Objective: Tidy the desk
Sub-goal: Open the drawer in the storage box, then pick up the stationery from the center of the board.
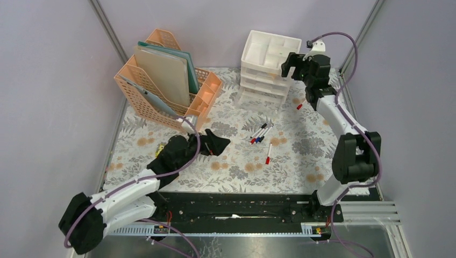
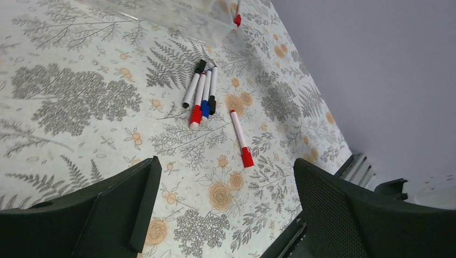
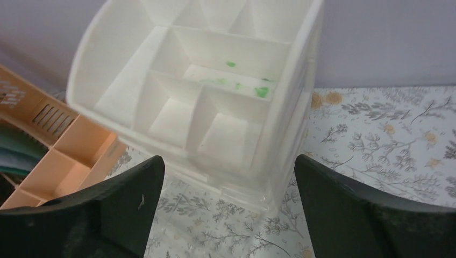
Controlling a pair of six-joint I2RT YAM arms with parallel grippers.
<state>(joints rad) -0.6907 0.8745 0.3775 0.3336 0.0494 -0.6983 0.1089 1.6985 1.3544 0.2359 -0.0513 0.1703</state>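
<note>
The desk [image 1: 236, 166] is covered with a pale cloth printed with ferns and flowers. Several markers [image 1: 259, 134] lie bunched at its middle, with one red-capped marker [image 1: 268, 153] just in front of them. Another red-capped marker [image 1: 301, 105] lies by the right arm. My left gripper [image 1: 215, 144] is open and empty, well above the cloth to the left of the markers. In the left wrist view the gripper [image 2: 226, 199] faces the bunch [image 2: 200, 94] and the single marker [image 2: 240, 138]. My right gripper [image 1: 293, 64] is open and empty, raised beside the drawer unit's top; it also shows in the right wrist view [image 3: 228, 204].
A white drawer unit [image 1: 266, 67] with an open divided top tray [image 3: 215, 97] stands at the back. A peach file rack [image 1: 166, 80] holding folders stands at the back left. A black rail [image 1: 236, 212] runs along the near edge.
</note>
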